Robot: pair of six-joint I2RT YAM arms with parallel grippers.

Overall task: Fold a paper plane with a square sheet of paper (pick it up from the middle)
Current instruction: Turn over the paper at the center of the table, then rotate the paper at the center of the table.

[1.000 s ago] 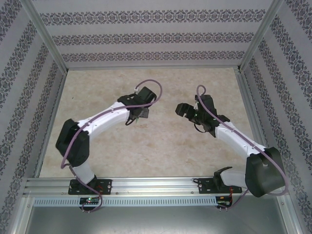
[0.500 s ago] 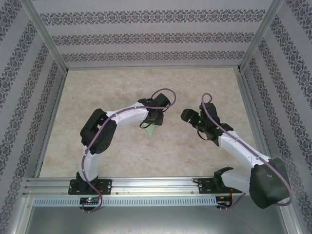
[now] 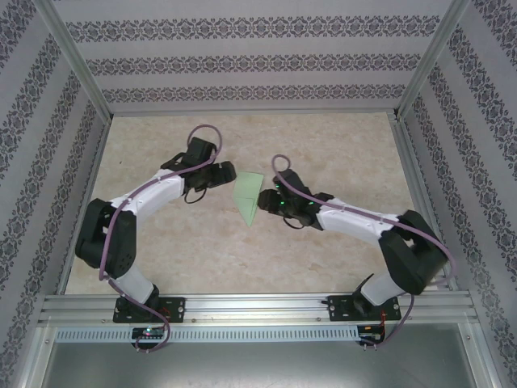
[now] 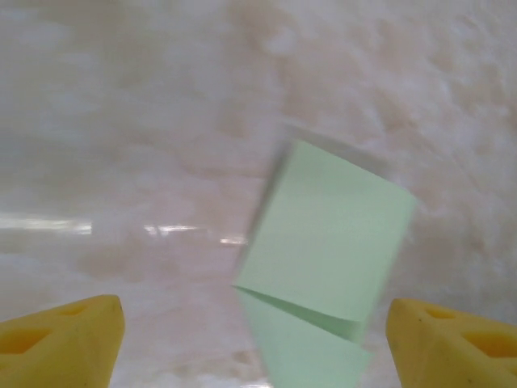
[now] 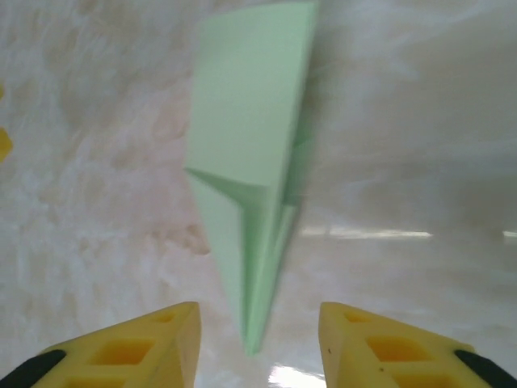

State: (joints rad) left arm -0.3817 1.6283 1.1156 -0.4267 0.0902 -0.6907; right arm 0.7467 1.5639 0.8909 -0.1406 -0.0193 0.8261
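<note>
The square sheet of paper is now a pale green paper plane [image 3: 249,196], a folded pointed wedge lying on the marble table between both grippers. In the left wrist view its broad end [image 4: 327,238] sits ahead of my left gripper [image 4: 254,343]. That gripper's yellow fingers stand wide apart and touch nothing. My left gripper [image 3: 229,172] is just left of the paper. My right gripper [image 3: 264,196] is at the paper's right side. In the right wrist view the plane [image 5: 246,137] points its sharp tip into the gap of my right gripper [image 5: 258,339]. There is a gap on each side of the tip.
Patterned walls [image 3: 242,61] with aluminium posts enclose the marble tabletop [image 3: 323,137]. A metal rail [image 3: 258,305] carrying both arm bases runs along the near edge. The right arm's elbow [image 3: 412,250] reaches toward the right wall.
My left gripper opened, let go of the paper and drew back to the left. My right arm swung left to the paper, and its jaws narrowed around the tip.
</note>
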